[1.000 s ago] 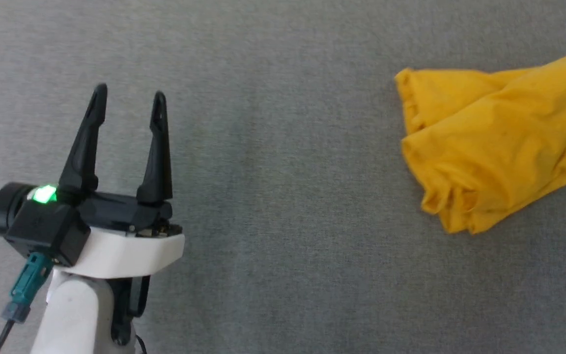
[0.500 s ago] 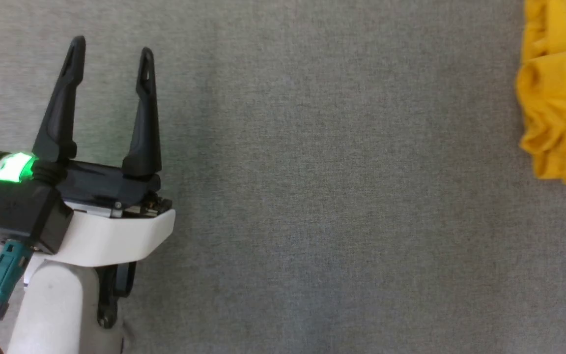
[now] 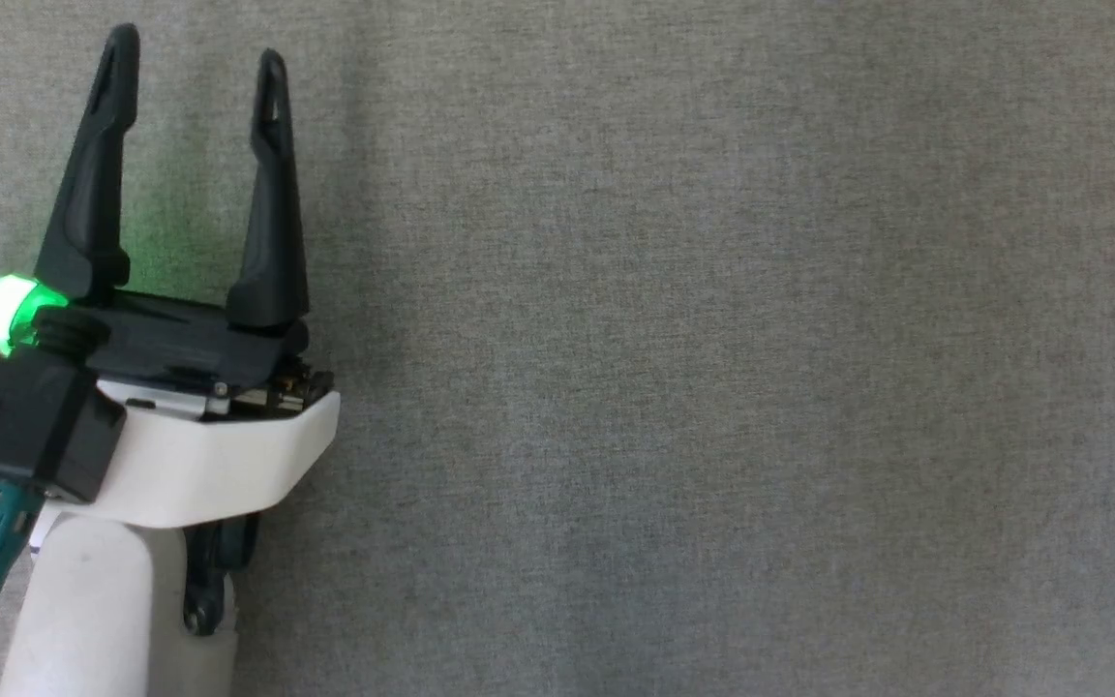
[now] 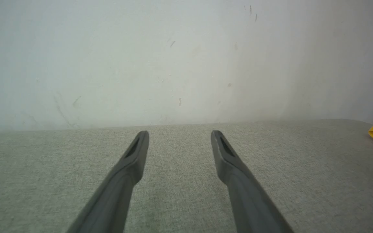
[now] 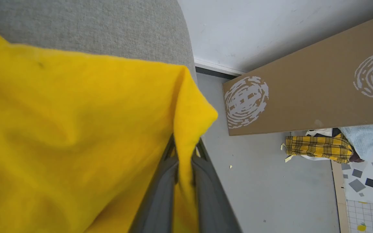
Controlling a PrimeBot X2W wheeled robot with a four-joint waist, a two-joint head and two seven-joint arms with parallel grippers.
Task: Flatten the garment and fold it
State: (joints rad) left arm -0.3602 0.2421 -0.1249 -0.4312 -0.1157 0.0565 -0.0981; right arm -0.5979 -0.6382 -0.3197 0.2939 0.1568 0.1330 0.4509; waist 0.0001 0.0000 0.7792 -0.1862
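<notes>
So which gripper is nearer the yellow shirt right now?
Right. The right gripper has its jaws shut on the shirt; the left gripper is open, with the shirt far off to its right.

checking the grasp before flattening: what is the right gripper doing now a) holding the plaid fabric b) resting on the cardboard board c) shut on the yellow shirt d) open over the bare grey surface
c: in the right wrist view the right gripper has its fingers closed on a fold of the yellow garment.
</notes>
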